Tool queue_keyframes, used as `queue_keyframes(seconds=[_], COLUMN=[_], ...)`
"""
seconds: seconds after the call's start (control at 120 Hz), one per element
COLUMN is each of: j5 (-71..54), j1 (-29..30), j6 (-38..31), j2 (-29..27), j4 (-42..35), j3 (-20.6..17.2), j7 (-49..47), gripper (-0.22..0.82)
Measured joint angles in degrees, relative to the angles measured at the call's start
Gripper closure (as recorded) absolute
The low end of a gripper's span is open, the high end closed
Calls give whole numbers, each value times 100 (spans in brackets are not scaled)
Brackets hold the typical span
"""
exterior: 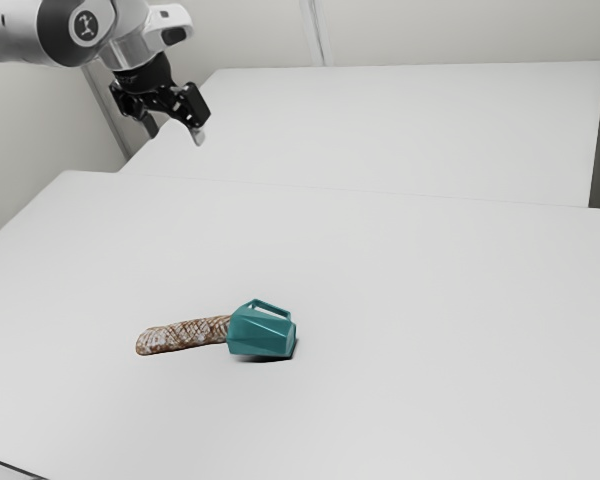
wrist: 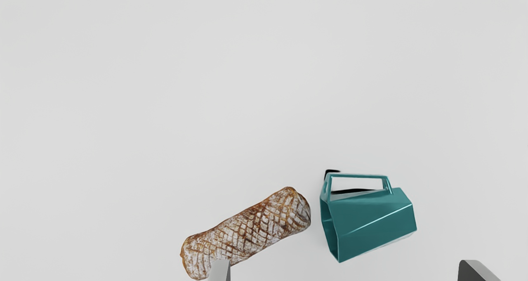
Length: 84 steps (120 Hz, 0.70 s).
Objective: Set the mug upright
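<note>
A teal mug (exterior: 263, 333) lies on its side, well inside the edges of the bench (exterior: 430, 300), mouth toward a loaf (exterior: 183, 335); the gripper (exterior: 175, 134) hangs open, higher up; righting likely needs a square body grip, a clear lift, then base down flat.

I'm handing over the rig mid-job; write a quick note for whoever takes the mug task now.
Gripper: jaws open and empty, raised above the table.
Mug: teal, lying on its side on the table, open mouth toward the bread loaf, with a small gap between them.
Done: no grasp on the mug, and it is not upright.
Left: lower to the mug, grip it, turn it base-down, release. The nearby loaf might get bumped.
</note>
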<state>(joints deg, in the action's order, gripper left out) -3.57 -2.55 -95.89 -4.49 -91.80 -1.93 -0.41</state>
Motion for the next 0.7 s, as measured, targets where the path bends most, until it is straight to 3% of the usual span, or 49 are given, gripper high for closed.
queue_keyframes(seconds=[0.383, 0.7], j5=[482, 2181], j1=[41, 870], j6=[-228, -435], j2=[30, 282], j4=[-518, -1759], j3=[203, 333], j7=[-16, -151], gripper=[0, 0])
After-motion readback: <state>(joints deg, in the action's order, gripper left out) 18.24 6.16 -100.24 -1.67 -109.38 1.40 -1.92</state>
